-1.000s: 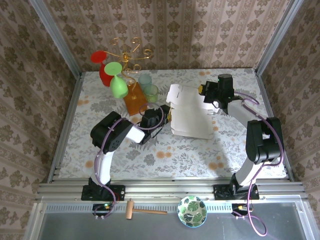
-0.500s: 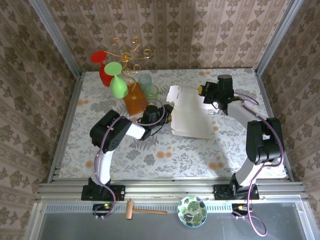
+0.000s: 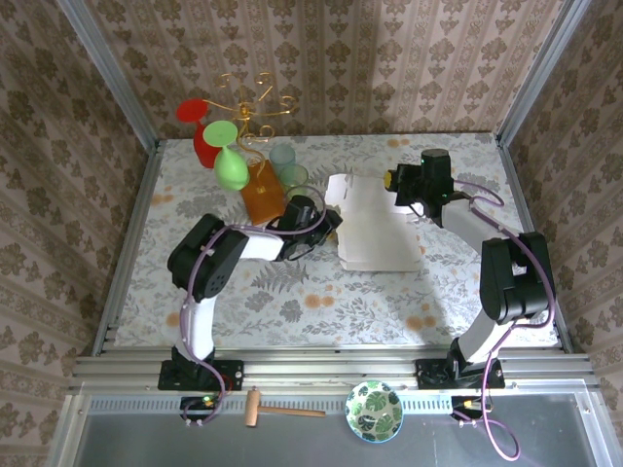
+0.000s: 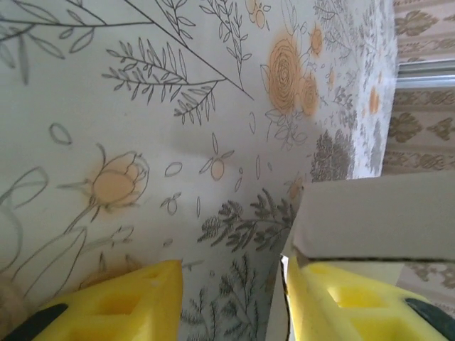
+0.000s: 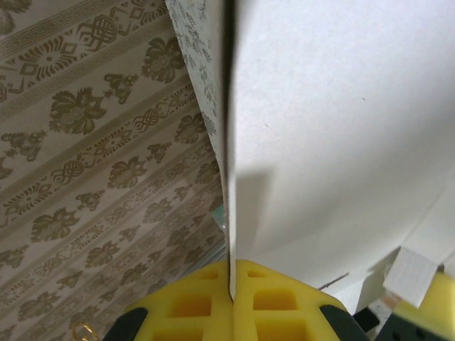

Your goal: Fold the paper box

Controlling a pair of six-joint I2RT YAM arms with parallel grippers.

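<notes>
The paper box is a pale cream cardboard sheet, partly raised off the floral table near its middle. My right gripper is at its far right corner. In the right wrist view the yellow fingers are shut on the thin edge of a cardboard panel, at my right gripper. My left gripper is at the box's left edge. In the left wrist view it stands open over the tablecloth. A cardboard edge runs along the inner face of its right finger, and a box panel lies above that finger.
An orange-brown wooden base and two pale green glasses stand just behind my left gripper. A gold rack holds a red and a green goblet at the back left. A wooden mallet and a green bowl lie on the front ledge.
My left gripper has turned and moved down a little at the box's left edge. The box has turned slightly, with its near edge shifted right. The right gripper has stayed shut on its panel.
</notes>
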